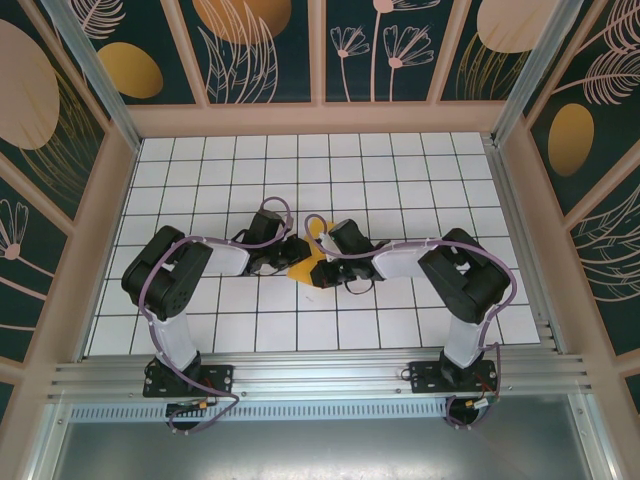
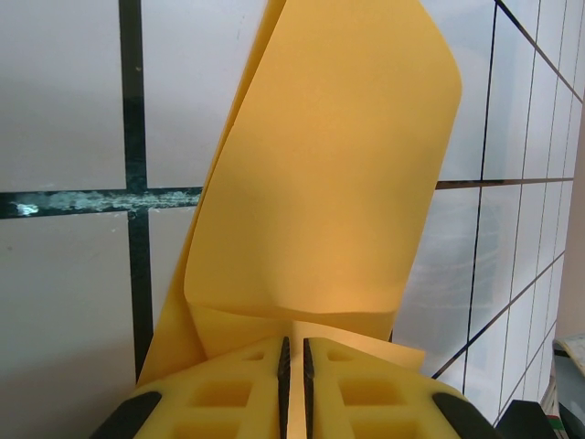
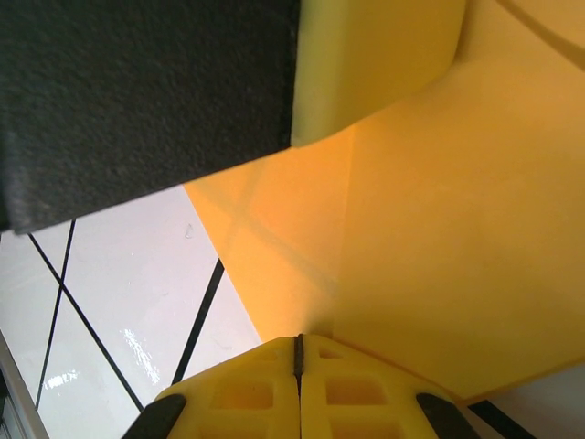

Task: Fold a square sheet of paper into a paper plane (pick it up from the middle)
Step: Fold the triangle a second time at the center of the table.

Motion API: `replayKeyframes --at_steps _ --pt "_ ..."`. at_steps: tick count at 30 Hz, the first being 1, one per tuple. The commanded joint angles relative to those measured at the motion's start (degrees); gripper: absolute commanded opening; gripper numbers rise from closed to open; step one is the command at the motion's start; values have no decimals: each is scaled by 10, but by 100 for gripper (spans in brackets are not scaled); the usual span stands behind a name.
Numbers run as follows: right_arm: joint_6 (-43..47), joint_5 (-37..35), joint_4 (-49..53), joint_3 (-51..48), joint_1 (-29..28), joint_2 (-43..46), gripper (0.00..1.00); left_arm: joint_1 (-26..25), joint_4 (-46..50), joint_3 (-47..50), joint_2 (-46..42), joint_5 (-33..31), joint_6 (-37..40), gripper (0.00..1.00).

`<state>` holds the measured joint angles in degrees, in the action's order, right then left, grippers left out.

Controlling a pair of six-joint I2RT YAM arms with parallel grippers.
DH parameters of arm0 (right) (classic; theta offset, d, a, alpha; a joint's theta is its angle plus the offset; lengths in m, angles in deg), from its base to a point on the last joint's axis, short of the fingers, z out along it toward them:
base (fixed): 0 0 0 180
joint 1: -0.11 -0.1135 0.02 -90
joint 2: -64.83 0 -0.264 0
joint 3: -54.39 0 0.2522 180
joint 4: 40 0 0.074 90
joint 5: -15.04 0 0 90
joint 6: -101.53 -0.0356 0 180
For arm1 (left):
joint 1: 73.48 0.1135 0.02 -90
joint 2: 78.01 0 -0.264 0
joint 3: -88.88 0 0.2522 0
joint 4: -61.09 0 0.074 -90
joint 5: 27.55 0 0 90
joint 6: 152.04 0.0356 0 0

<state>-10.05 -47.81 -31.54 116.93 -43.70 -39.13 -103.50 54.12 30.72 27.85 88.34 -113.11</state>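
The left gripper is pinched on the bottom edge of the sheet of paper, its yellow fingers standing a thin slit apart with the paper caught between them. The right gripper is pressed fully together, and the orange-yellow paper runs right into the seam between its fingertips, so it appears to nip the sheet as well.

A walled enclosure of dark patterned panels surrounds the white tiled table; inside it are the two arms and the sheet.

The left arm rises from its base at the near edge, bends at the elbow and reaches right towards the table's middle. The right arm mirrors it, reaching left. Their wrists meet near the centre, tips just beside each other.

The sheet is held between them there, resting on the tiles. In the left wrist view it stands up from the fingers as a tall curved panel with its top corner rolled over. In the right wrist view it shows a straight crease, with the other gripper's black body and one yellow pad close above it.
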Motion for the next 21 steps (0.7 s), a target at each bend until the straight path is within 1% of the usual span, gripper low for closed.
replayKeyframes --at_steps 1,9,18,21 --pt "-5 -14 28 -17 5 0 8 3 71 19 24 -50 21 15" --pt "6 -4 54 0 4 45 8 4 73 19 25 -50 21 15" --pt "3 -34 57 -13 7 -16 8 3 72 18 26 -48 21 14" --pt "3 -49 71 -14 7 -5 7 3 73 19 25 -49 22 14"
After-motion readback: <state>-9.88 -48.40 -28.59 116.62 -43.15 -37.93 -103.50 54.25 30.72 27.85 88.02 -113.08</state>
